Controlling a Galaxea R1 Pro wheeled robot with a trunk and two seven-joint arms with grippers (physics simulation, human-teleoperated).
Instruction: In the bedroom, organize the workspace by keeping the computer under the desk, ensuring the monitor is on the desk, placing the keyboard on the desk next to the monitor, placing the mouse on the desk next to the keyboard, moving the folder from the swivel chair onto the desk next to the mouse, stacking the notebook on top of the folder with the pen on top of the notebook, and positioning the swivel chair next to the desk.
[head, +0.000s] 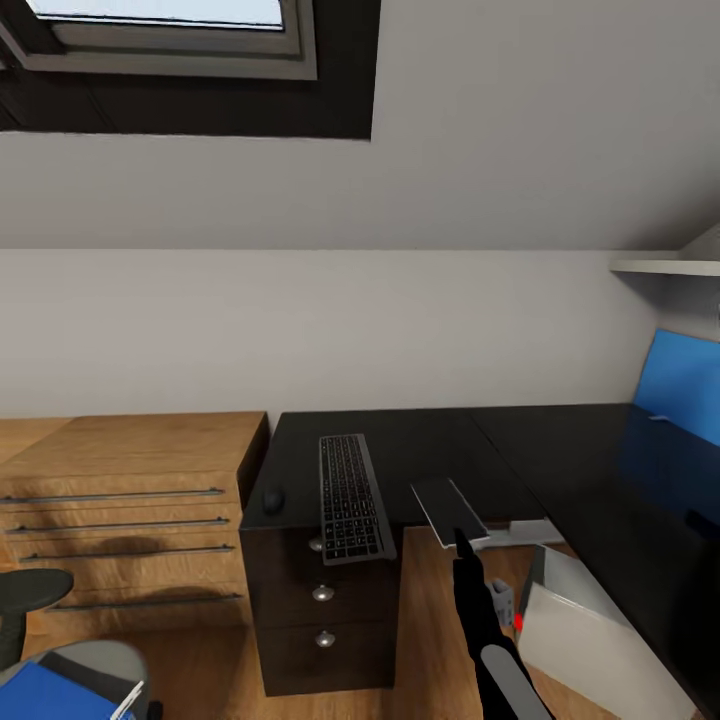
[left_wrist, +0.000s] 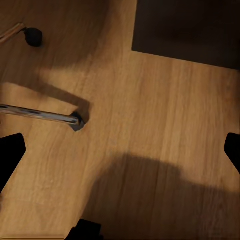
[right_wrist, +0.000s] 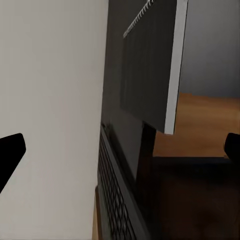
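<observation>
The keyboard (head: 350, 497) and the mouse (head: 273, 499) lie on the black desk (head: 560, 450) above its drawer unit. The dark grey notebook (head: 448, 510) sits at the desk's front edge, overhanging it. My right gripper (head: 462, 546) is just below its near end, open, fingers wide apart and off the notebook (right_wrist: 150, 65); the keyboard (right_wrist: 112, 195) lies beyond. The grey computer (head: 585, 625) stands under the desk. The blue folder (head: 40, 695) and the white pen (head: 125, 700) rest on the swivel chair (head: 100, 655). My left gripper (left_wrist: 120, 150) hangs open over the floor.
A light-wood drawer unit (head: 130, 500) stands left of the desk. On the right wall are a blue panel (head: 685, 385) and a white shelf (head: 665, 267). Below my left gripper are the chair's chrome leg (left_wrist: 40, 115) and castor (left_wrist: 32, 36).
</observation>
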